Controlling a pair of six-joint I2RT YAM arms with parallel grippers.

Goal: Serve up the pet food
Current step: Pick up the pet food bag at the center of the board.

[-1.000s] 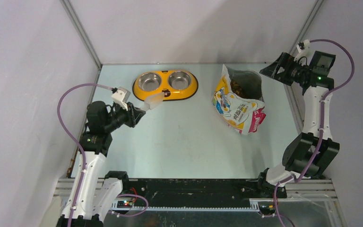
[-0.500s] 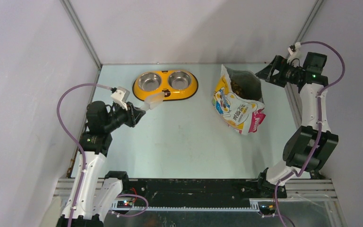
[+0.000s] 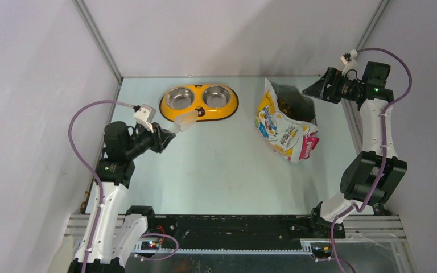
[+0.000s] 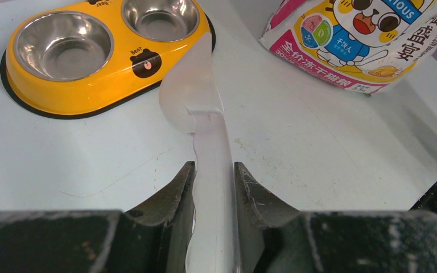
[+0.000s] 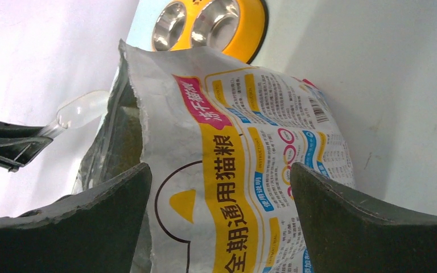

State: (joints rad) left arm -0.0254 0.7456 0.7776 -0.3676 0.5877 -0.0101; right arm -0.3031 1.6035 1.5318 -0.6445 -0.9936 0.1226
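Observation:
The pet food (image 3: pixel 286 103) shows as brown kibble inside the open mouth of the glossy cat-printed bag (image 3: pixel 284 128), which stands at the table's right. My right gripper (image 3: pixel 314 90) hovers open at the bag's back right rim. In the right wrist view its fingers (image 5: pixel 221 170) stand wide apart, with the bag's printed back (image 5: pixel 244 165) between and beyond them. My left gripper (image 4: pixel 213 170) is shut on the handle of the translucent scoop (image 4: pixel 196 102), whose empty bowl hangs just in front of the yellow double-bowl feeder (image 4: pixel 91 94). Both steel bowls look empty.
The feeder (image 3: pixel 216 114) sits at the back centre, left of the bag. The scoop (image 3: pixel 185 121) overlaps its front left edge from above. Grey walls close in on the left, back and right. The arm bases and a black rail line the near edge.
My right gripper has swung left and slightly to the front, closing in on the bag's rim. The bag top has shifted a little. The left arm and scoop have stayed still.

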